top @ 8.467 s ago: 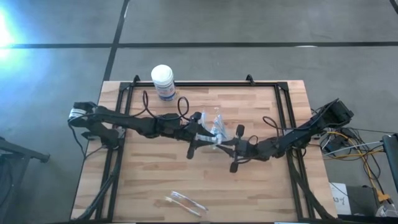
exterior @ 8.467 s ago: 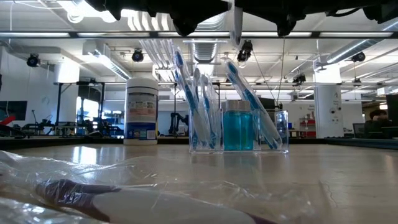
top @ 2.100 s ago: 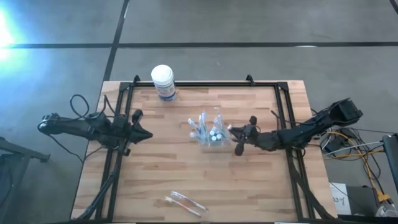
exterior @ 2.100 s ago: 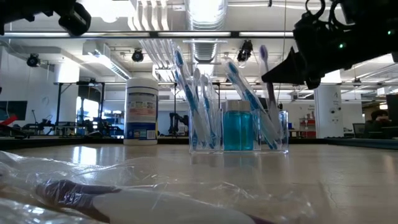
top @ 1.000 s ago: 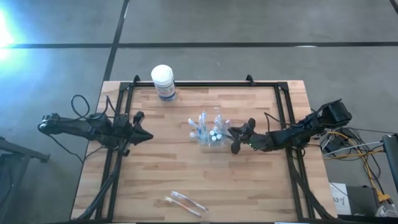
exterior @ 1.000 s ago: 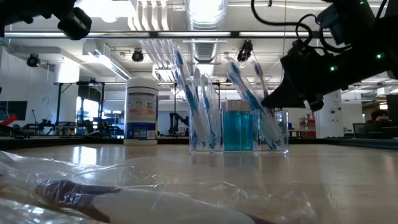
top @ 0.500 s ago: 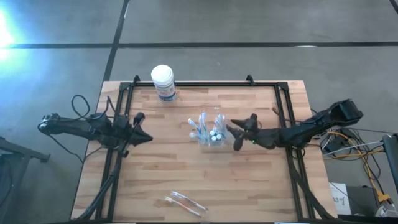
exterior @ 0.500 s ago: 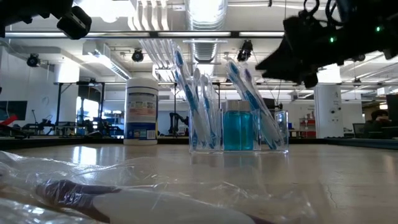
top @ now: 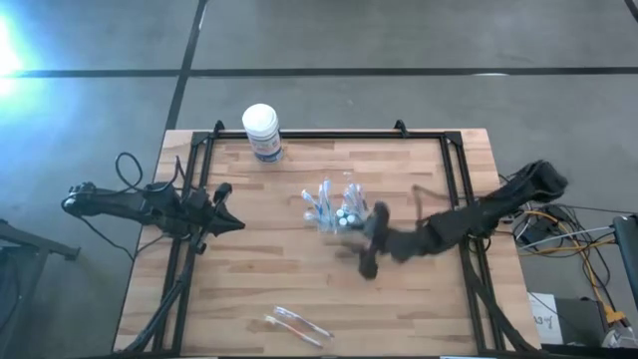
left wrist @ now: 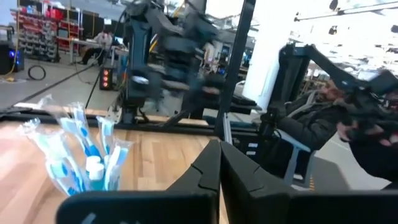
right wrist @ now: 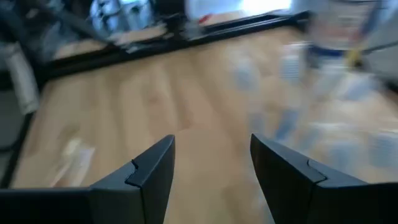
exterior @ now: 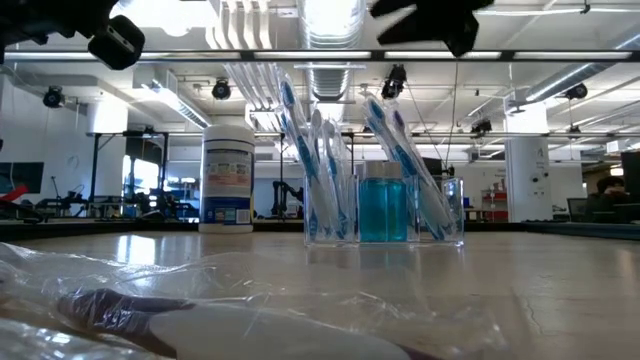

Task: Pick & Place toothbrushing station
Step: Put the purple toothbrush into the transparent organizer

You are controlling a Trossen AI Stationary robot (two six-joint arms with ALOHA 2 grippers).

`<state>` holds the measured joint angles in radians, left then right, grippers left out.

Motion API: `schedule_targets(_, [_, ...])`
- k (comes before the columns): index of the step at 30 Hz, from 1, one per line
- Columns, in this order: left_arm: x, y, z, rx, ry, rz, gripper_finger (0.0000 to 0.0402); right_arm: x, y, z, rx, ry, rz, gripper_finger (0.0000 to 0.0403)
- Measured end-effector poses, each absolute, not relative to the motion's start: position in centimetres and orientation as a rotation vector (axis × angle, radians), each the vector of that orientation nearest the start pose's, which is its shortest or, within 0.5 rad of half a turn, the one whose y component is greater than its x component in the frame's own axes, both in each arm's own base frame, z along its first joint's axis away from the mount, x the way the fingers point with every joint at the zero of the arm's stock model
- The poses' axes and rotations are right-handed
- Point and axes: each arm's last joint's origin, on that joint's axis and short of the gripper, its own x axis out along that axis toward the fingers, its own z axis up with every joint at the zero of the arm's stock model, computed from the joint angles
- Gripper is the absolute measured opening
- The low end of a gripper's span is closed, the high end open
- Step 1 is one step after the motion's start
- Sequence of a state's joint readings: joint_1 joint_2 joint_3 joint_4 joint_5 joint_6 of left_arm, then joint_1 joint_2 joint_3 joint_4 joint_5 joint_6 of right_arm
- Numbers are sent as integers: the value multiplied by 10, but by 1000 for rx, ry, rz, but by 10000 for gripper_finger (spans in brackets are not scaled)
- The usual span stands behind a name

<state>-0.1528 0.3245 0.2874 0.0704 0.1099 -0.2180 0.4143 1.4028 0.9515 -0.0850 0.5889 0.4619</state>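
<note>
The toothbrushing station (top: 337,210) stands upright near the middle of the wooden table (top: 299,289), just beside the right gripper (top: 371,239), on the side its fingers point towards. That gripper's own wrist view shows its two fingers spread well apart with nothing between them, only bare boards and the blurred holder ahead. The left gripper (top: 225,206) waits well away at the table's left edge, its fingers pressed together and empty, with the station off in front of it.

From the low view the station (exterior: 385,210) is a clear, thin-walled plastic holder carrying several blue-and-white toothbrushes (exterior: 300,160) that lean outward, and a small bottle of blue liquid (exterior: 383,205) in the middle. I would judge it light, stiff and rather slick, so hard pads could slide on it, and top-heavy enough with those long brushes to tip if nudged high up. Squeezing the thin wall hard might crack or flex it. The safest hold looks to be low on the holder's body, across its narrow width, or on a rim wall clear of the brushes, never on a brush handle, which would just lift out. The white tub (top: 262,131) and the plastic wrapper (top: 296,323) sit far from both grippers
</note>
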Motion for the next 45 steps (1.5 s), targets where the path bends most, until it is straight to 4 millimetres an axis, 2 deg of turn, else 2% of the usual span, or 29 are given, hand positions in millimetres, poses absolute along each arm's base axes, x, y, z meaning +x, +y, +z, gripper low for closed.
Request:
schedule_targets(6, [105,-19,243,-216,-21,-262,13,326,172,273,156,498,-160,207])
schedule_targets(10, [101,-19,242,-216,-20,-262,19,354,204,271,186,539,-155,207])
schedule_targets(16, [100,-19,240,-215,5,-260,10,391,233,247,273,645,-190,207])
schedule_targets(22, [100,-19,234,-225,67,-263,11,421,257,212,370,775,-149,207])
schedule_targets(25, [100,-19,231,-237,102,-260,17,434,263,197,398,838,-160,207])
schedule_targets(33, [100,-19,230,-258,117,-259,19,462,262,169,463,978,-211,207])
schedule_targets(40, [99,-19,230,-268,119,-259,21,466,260,169,430,1059,-251,207])
schedule_targets(45, [99,-19,230,-271,120,-258,18,466,262,170,456,1080,-214,207])
